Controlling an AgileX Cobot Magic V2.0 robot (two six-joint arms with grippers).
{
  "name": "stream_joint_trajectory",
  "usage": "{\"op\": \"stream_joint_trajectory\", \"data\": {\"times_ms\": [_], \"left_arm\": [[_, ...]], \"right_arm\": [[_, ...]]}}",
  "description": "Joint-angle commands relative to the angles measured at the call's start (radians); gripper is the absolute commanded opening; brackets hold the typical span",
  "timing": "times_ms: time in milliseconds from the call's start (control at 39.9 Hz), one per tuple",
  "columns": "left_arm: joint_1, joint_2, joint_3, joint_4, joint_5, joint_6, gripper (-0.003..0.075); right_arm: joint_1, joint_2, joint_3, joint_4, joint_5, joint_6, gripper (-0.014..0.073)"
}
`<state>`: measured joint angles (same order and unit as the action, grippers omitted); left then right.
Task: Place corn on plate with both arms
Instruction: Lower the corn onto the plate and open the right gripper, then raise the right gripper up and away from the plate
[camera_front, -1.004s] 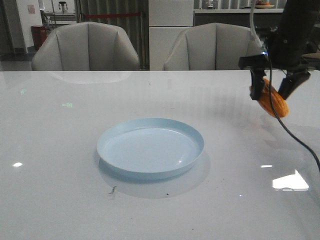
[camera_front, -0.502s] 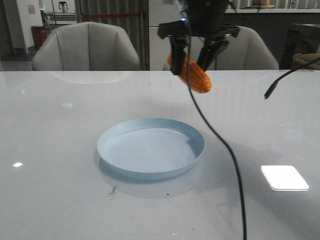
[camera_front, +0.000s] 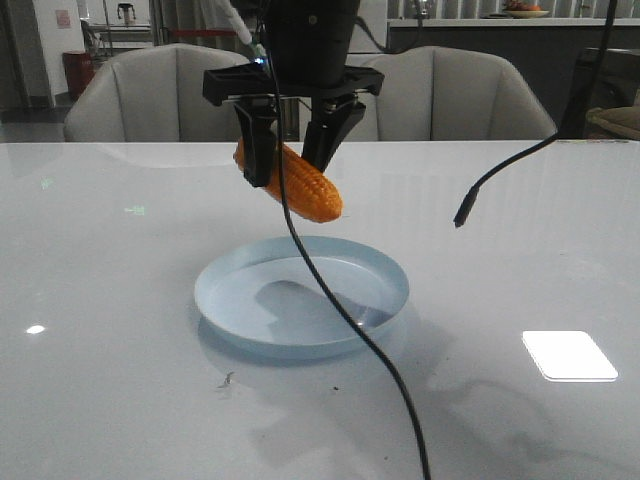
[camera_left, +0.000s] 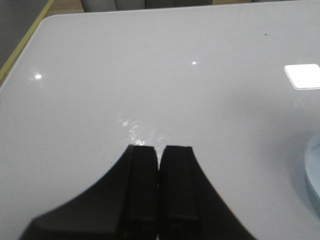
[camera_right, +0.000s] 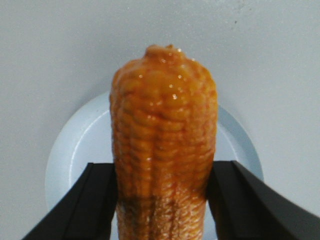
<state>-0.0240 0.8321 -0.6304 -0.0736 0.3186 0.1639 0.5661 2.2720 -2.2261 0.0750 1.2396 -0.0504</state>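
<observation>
A glossy white table filled the foreground, catching bright patches of overhead light (one sharp rectangle at the right). Behind it stood two grey padded chairs, with dim cabinets beyond.

The black right gripper clamps the glossy orange-yellow toy corn cob, tilted, above the round pale blue plastic plate.
</observation>
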Motion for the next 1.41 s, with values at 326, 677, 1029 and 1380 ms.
{"op": "stream_joint_trajectory", "data": {"times_ms": [326,677,1029,1380], "left_arm": [[0.002,-0.009,-0.029,-0.007,-0.084,-0.013,0.009],[0.002,-0.009,-0.029,-0.007,-0.084,-0.013,0.009],[0.002,-0.001,-0.029,-0.007,-0.086,-0.013,0.009],[0.002,-0.001,-0.029,-0.007,-0.086,-0.013,0.009]], "right_arm": [[-0.002,0.051,-0.028,0.037,0.093,-0.014,0.0258],[-0.002,0.052,-0.028,0.036,0.093,-0.014,0.058],[-0.003,-0.023,-0.12,0.046,0.092,-0.015,0.0594],[-0.055,-0.209,-0.199,-0.153,0.034,0.09,0.0593]]}}
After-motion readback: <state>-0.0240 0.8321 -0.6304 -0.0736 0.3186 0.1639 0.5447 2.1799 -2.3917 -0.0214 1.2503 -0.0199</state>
